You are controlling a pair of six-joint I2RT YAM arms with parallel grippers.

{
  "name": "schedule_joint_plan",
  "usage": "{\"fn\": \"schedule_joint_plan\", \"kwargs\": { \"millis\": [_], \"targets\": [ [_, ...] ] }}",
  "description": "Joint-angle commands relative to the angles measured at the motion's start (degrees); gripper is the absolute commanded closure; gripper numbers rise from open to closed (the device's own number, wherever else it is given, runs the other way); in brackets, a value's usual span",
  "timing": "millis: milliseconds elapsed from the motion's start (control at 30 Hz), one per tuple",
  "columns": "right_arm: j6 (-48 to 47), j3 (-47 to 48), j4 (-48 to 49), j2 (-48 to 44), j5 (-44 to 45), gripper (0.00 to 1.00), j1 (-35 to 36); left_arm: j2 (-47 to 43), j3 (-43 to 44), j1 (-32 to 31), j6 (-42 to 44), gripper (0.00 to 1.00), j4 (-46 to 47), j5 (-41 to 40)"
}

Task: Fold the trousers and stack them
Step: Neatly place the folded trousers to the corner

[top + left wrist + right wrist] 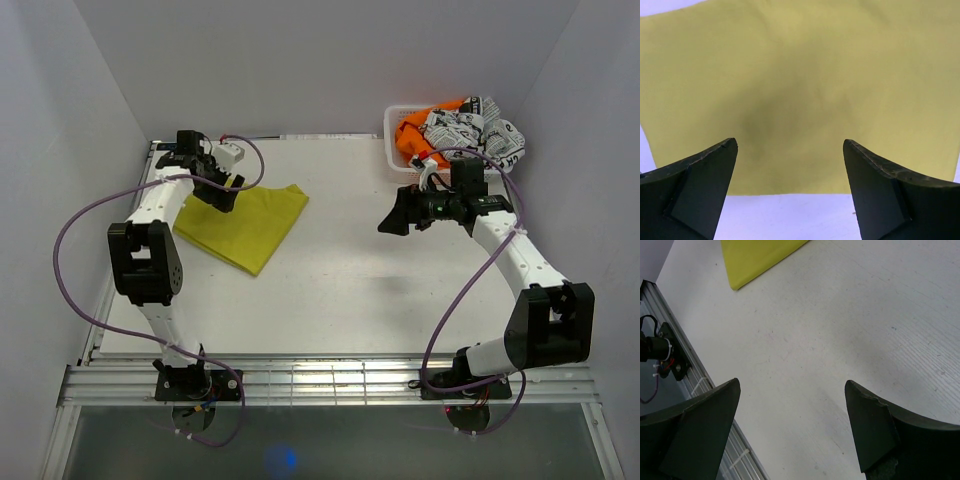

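A white basket [390,130] stands at the far right corner of the tabletop [340,290]. In it lie an orange garment [412,135] and a black-and-white printed cloth [470,130], bunched together and heaped above the rim, the printed cloth spilling toward the right.

The trousers [245,225] lie on the far left part of the tabletop, folded into a flat, roughly four-sided shape, one corner pointing at the near edge and another at the middle of the table. They are well apart from the basket.

The left gripper [215,190] hangs over the far left portion of the trousers. Its wrist camera shows both fingers [695,185] spread wide with smooth yellow cloth filling the gap between them; nothing is held.

The right gripper [395,215] is right of centre over bare tabletop, near the basket and well apart from the trousers. Its jaws also stand wide and empty, and its wrist view catches only a corner of the yellow cloth at the top.
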Motion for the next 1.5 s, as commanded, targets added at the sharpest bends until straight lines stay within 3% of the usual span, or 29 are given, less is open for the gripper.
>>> {"fn": "schedule_joint_plan", "kwargs": {
  "millis": [0,200,333,467,600,1000,1467],
  "targets": [
    [-1.56,-0.55,-0.47,-2.13,-0.59,0.10,-0.31,1.21,-0.71,-0.01,10.45,0.02,-4.04,4.04],
    [-2.44,-1.17,-1.26,-2.30,0.20,0.10,-0.58,9.64,-1.42,-0.01,5.72,0.07,0.26,2.03],
    [-2.79,-1.34,-1.87,-2.48,1.25,0.10,-1.02,16.50,3.23,0.08,-3.85,0.12,-0.35,-1.31],
    [-2.97,-1.69,-2.05,-2.48,1.43,0.10,-1.54,20.81,5.34,-0.01,-12.55,0.12,2.73,-9.99],
    [-3.05,-1.69,-2.23,-2.31,1.34,0.10,-1.90,26.87,13.68,3.15,-17.66,0.11,-1.74,-7.04],
    [-3.49,-3.36,-2.23,-2.57,1.25,0.10,-3.04,41.12,37.14,6.84,-23.20,0.10,-5.88,-7.73],
    [-2.35,-3.45,-1.87,-0.72,0.29,0.10,-3.30,45.34,40.42,8.07,-28.91,0.07,-2.37,-6.77]
  ]
}}
